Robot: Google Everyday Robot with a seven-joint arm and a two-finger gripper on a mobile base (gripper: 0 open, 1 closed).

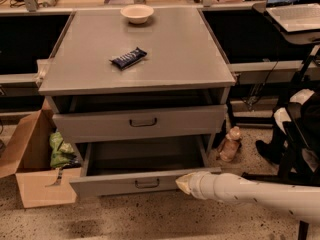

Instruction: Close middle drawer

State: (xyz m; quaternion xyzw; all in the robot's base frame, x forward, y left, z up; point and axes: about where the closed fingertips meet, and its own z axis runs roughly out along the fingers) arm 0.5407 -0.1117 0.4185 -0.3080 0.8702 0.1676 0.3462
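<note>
The middle drawer (107, 185) is pulled far out of the grey cabinet. It has a low front panel, a small dark bar handle (147, 183) and an empty, deep inside. My gripper (183, 183) is the cream tip of the white arm coming in from the lower right. It sits at the right part of the drawer's front panel, just right of the handle, and seems to touch it.
The taller drawer front above (140, 123) stands slightly out. A bowl (137, 13) and a dark snack bar (128, 57) lie on the cabinet top (175, 59). An open cardboard box (35, 179) is at the left and a small bottle-like object (230, 144) on the floor at the right. A dark chair (300, 129) is at the far right.
</note>
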